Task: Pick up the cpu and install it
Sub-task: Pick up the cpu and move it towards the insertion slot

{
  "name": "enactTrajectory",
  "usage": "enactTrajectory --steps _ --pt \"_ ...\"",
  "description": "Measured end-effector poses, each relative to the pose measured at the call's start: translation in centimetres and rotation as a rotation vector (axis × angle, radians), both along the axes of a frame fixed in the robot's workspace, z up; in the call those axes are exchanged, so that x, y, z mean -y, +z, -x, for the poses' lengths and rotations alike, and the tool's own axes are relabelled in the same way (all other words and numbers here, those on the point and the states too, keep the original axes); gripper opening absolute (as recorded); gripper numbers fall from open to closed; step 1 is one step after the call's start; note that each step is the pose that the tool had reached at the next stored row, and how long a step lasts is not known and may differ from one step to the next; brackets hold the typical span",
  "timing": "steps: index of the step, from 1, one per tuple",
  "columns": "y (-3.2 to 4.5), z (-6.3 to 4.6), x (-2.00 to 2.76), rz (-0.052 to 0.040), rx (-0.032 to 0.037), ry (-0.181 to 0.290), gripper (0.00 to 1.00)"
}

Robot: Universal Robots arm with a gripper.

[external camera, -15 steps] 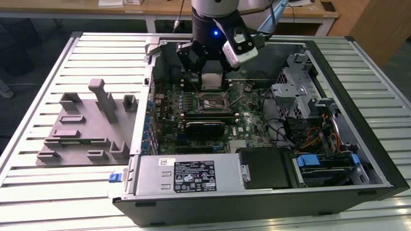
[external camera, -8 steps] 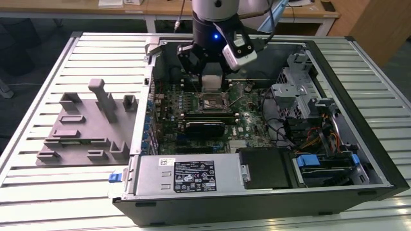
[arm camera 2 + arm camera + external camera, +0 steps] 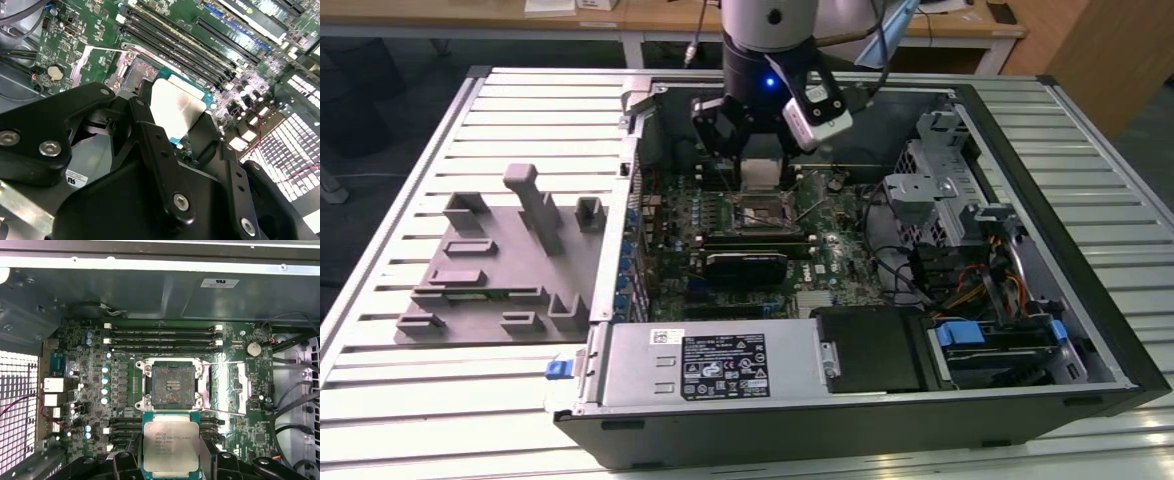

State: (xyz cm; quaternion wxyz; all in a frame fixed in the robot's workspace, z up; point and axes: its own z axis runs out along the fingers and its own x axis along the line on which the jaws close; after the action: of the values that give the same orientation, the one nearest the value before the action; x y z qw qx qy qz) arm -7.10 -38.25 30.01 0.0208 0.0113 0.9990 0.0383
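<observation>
My gripper (image 3: 759, 160) hangs inside the open computer case, shut on the cpu (image 3: 761, 174). In the first wrist view the cpu (image 3: 171, 444) is a silvery square plate with a green rim, clamped on two sides by the black fingers (image 3: 124, 461). The open socket (image 3: 171, 385) with its metal frame lies on the motherboard just beyond the chip's edge, and the chip is held above the board, apart from the socket. In the second wrist view the cpu (image 3: 175, 106) sits between the fingers (image 3: 146, 127), with the socket (image 3: 136, 75) partly showing behind it.
The case (image 3: 1067, 390) lies on its side on a slatted metal table (image 3: 414, 400). A grey plastic fixture tray (image 3: 494, 270) stands at the exterior view's left. Memory slots (image 3: 162, 337), a power supply (image 3: 707, 365), drive cages and cables (image 3: 947, 260) surround the socket.
</observation>
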Motion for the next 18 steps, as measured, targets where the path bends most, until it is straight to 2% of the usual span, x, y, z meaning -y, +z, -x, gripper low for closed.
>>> enactTrajectory --steps 18 --pt "-2.84 -0.1 -1.77 0.0017 -0.0003 0.0 0.54"
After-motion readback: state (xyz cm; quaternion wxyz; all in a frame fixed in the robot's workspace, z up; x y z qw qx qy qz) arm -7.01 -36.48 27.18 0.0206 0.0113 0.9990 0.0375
